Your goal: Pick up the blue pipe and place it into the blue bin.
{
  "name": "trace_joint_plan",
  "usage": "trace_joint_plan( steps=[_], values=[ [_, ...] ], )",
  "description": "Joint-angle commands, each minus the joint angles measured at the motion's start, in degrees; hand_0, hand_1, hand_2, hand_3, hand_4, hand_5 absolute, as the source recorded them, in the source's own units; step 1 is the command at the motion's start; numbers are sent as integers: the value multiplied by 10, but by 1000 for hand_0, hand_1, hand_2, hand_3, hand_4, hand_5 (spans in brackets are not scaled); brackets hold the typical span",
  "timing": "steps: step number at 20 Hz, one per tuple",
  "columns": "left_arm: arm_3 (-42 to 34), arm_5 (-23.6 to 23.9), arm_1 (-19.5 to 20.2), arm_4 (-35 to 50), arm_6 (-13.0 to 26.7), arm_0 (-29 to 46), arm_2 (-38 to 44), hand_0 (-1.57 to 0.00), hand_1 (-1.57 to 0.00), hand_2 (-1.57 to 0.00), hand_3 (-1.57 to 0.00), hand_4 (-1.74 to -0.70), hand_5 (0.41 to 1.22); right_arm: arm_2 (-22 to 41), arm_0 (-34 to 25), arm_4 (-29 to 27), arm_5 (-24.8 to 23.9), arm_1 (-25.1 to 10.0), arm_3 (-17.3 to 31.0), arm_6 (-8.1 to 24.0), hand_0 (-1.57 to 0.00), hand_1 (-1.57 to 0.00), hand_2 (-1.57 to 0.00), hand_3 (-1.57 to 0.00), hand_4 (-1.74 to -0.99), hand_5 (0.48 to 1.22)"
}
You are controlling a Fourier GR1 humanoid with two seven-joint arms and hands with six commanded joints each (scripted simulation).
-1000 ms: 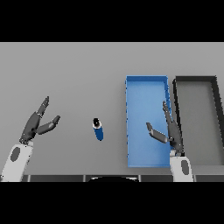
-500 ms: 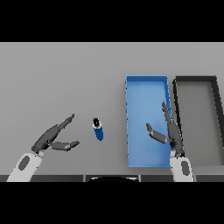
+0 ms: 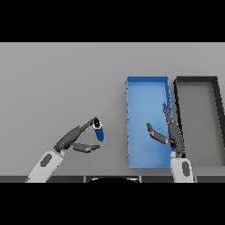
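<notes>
Left hand (image 3: 72,139) reaches the pipe (image 3: 99,130) with fingers spread, not gripping — the pipe stands upright on the table (image 3: 57,83), left of the blue bin (image 3: 132,132); lifting and placing remain; right hand (image 3: 169,132) open over the bin's right edge.

The pipe (image 3: 99,131) is a short blue cylinder with a dark open end ringed in white, standing upright on the table well left of the bin (image 3: 147,90), its open end facing up. The bin is a long, shallow blue rectangular tray, its long sides running away from the viewer.
</notes>
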Motion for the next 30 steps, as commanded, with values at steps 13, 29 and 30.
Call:
trace_joint_plan(
  steps=[13,29,30],
  values=[
    [109,19,-102,-33,-24,-62,-22,1,1,1,1,-1107,463,-4,10,1,-1,-6,-10,-13,1,1,1,1,-1207,650],
    [87,48,-163,-21,-75,-57,-18,-1467,-1483,-1495,-1492,-1478,1188,-13,-4,-17,7,-7,7,-6,1,1,1,1,-1219,628],
    [71,44,-159,-17,-84,-55,-15,-1488,-1501,-1510,-1508,-1474,1194,-10,-1,-17,9,-3,8,-12,1,1,1,1,-1225,630]
  ],
)
